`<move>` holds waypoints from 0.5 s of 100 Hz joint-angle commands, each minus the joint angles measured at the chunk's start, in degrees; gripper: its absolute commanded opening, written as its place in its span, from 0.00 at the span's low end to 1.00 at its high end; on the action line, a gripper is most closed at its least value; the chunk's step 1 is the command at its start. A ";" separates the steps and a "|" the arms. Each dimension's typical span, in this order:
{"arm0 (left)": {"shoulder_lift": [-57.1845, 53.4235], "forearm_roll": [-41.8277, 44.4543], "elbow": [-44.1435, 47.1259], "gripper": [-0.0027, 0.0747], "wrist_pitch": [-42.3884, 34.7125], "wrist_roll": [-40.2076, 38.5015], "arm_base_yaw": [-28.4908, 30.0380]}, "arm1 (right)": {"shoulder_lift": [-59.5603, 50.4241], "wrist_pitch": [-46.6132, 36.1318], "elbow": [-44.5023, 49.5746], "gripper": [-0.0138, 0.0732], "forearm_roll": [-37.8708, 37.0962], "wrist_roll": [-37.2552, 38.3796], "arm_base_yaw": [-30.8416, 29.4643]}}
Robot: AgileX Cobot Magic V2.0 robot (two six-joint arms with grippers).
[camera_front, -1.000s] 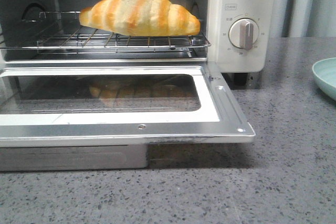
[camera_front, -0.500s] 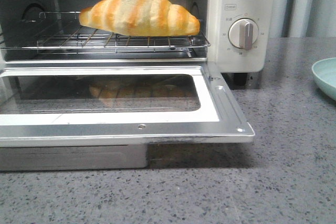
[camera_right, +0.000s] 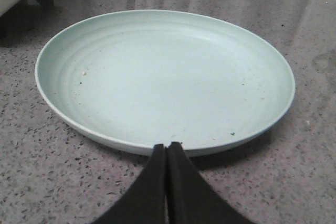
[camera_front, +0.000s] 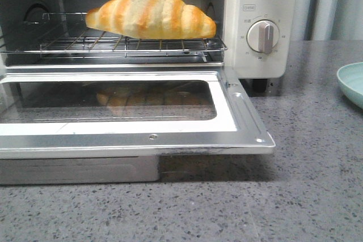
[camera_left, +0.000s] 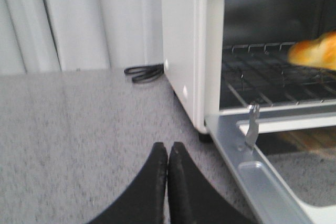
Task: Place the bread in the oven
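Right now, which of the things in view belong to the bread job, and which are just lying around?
Belong to the job:
bread, on the wire rack
toaster oven, its door dropped open

Just lying about:
pale green plate, nothing on it but crumbs
black cable beside the oven

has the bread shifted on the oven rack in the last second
No. The bread sits at the same spot on the wire rack, its tip equally near the timer dial.

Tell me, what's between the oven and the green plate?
Nothing. In the front view, only bare speckled grey countertop lies between the oven and the green plate; they are apart.
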 commanded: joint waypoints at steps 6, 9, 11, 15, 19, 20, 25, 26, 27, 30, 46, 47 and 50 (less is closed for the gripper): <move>-1.76 6.49 1.40 0.01 -5.39 -8.91 0.33 | -1.10 -1.51 0.69 0.07 0.23 -0.41 -0.37; -1.76 6.49 1.78 0.01 -5.26 -9.00 0.33 | -1.10 -1.51 0.69 0.07 0.23 -0.41 -0.37; -1.76 6.49 1.94 0.01 -5.07 -9.00 0.33 | -1.10 -1.51 0.69 0.07 0.23 -0.41 -0.37; -1.76 6.81 1.97 0.01 -4.28 -9.00 0.33 | -1.10 -1.51 0.69 0.07 0.23 -0.41 -0.37; -1.76 7.09 1.97 0.01 -3.90 -9.00 0.33 | -1.10 -1.51 0.69 0.07 0.23 -0.41 -0.37; -1.76 7.08 1.97 0.01 -3.64 -9.00 0.33 | -1.10 -1.51 0.69 0.07 0.23 -0.41 -0.37; -1.76 7.95 1.97 0.01 -2.62 -9.00 0.33 | -1.10 -1.51 0.69 0.07 0.23 -0.41 -0.37; -1.76 8.13 1.97 0.01 -2.44 -9.00 0.33 | -1.10 -1.51 0.69 0.07 0.23 -0.41 -0.37; -1.76 8.14 1.97 0.01 -2.04 -9.00 0.33 | -1.10 -1.51 0.69 0.07 0.23 -0.41 -0.37; -1.76 8.41 1.97 0.01 -1.31 -9.00 0.33 | -1.10 -1.51 0.69 0.07 0.23 -0.41 -0.37; -1.76 9.16 2.08 0.01 2.60 -12.79 3.26 | -1.10 -1.51 0.69 0.07 0.23 -0.41 -0.37; -1.76 9.16 2.08 0.01 2.72 -12.97 3.45 | -1.10 -1.51 0.69 0.07 0.23 -0.41 -0.37; -1.76 9.16 2.08 0.01 3.31 -13.97 4.25 | -1.10 -1.51 0.69 0.07 0.23 -0.41 -0.37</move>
